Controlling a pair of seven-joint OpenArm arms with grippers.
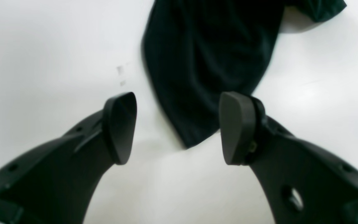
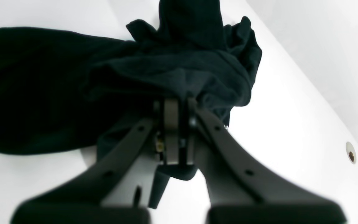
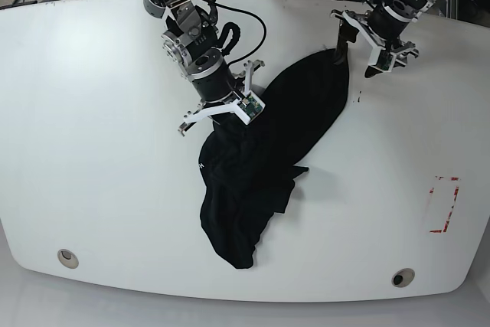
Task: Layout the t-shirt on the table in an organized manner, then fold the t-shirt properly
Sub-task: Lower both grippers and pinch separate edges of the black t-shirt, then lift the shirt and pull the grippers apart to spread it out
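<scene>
Midway across the glossy white table (image 3: 92,151), the black t-shirt (image 3: 260,158) lies in a long, rumpled diagonal, one end trailing toward the table's near edge and the other reaching up toward its far right corner. The right gripper (image 2: 179,130) has its fingers clenched on a bunched fold of the cloth near the shirt's middle, and the wrist view shows fabric heaped and creased above the closed pads. The left gripper (image 1: 177,127) hangs over the shirt's far end with its fingers spread wide and nothing between them; its own camera shows a pointed corner of the garment lying between the pads, with what looks like a sleeve beyond it.

The shirt reads as light, limp and wholly without stiffness: it drapes, wrinkles and folds on itself wherever it is lifted, so a single pinch in the middle is likely to drag the rest into a heap rather than spread it. The smooth tabletop should let the cloth slide easily when pulled. A better hold would probably be at the garment's margins, at a hem corner or a shoulder seam, with the two grippers taking opposite ends so the fabric can be drawn taut and flat. Thin layers may slip from the pads unless a doubled edge is taken. Laying out appears far from finished, and folding has not begun.
</scene>
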